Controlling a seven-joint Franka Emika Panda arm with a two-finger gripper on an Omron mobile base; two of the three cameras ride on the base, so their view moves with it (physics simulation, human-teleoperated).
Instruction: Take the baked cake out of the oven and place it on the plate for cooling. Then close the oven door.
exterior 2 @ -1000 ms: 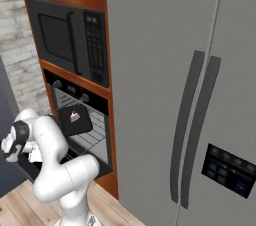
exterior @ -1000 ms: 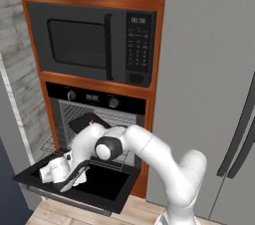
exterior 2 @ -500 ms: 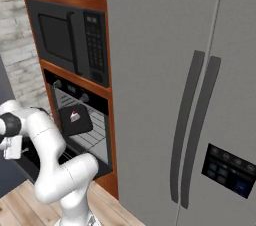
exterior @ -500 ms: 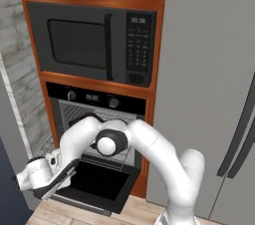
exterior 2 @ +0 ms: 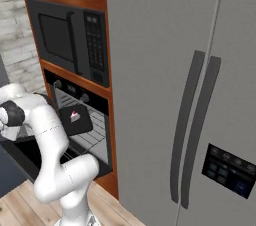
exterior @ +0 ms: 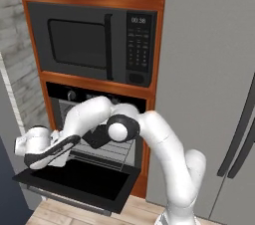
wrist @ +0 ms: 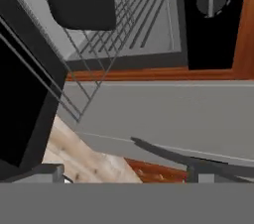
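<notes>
white cake [exterior 2: 74,116] sits on its dark tray [exterior 2: 76,120] in the oven [exterior: 102,134]; with my gripper [exterior: 22,145] spread empty, i approach level over the door [exterior: 79,181].

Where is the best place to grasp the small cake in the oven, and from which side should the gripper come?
Probably its low whitish sides. The cake sits on a dark tray on the wire rack; the oven door hangs open, so come in from the front, jaws straddling it.

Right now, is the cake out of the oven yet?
Not yet. The oven door is down, so that part looks done. The cake sits inside the oven on a dark tray. The fingers are open and hold nothing. Left: take the cake out, plate it, shut the door.
</notes>
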